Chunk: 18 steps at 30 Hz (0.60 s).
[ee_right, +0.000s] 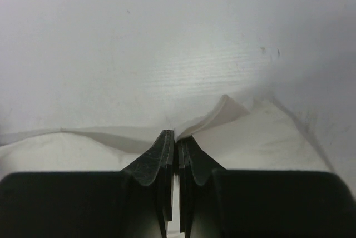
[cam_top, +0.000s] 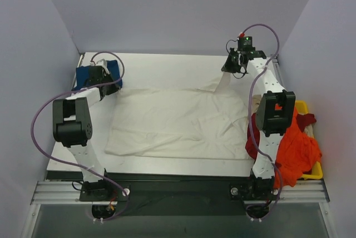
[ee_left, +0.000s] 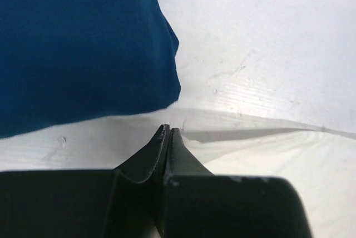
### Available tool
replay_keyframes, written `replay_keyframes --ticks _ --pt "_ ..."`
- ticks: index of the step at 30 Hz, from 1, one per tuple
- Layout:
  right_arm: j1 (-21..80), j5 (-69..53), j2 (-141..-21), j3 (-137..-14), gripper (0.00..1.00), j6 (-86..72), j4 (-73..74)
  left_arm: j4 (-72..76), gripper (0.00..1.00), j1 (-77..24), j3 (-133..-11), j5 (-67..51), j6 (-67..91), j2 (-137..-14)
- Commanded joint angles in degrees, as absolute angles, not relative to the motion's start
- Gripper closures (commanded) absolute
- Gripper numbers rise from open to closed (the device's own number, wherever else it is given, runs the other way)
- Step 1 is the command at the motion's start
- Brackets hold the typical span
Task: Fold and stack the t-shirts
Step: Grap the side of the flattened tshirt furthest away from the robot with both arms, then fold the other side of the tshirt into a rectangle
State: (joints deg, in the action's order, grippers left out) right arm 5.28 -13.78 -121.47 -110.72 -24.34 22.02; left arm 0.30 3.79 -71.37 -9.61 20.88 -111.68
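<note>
The cream t-shirt lies spread on the table, its far-left corner pinched by the clenched left fingers beside the dark blue t-shirt, its far-right corner held up by the clenched right fingers.

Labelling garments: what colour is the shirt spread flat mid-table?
The spread shirt is off-white; top external view shows it best.

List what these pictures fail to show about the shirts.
- Blue t-shirt: top view, the left arm covers its middle; left wrist view, cut off by the frame edges.
- Yellow bin: top view, the right arm and orange t-shirt hide how many shirts lie inside.
- Cream t-shirt: wrist views show only its edge; sleeves and collar indistinct from above.
</note>
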Motion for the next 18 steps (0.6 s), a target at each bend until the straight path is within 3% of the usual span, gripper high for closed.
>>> replay_keyframes --ticks 1,7,18 --pt "5.1 -13.1 -112.3 -103.8 1.00 -23.9 24.3 10.8 1.00 5.1 -66.5 -14.7 24.2 -104.4" --pt "5.1 -10.6 -97.3 -85.6 1.00 -24.4 21.3 12.3 1.00 5.1 -58.9 -14.2 26.6 -99.6" --pt "6.0 -6.9 -75.9 -64.5 1.00 -24.7 21.1 10.1 1.00 5.1 -47.7 -7.3 28.0 -88.9"
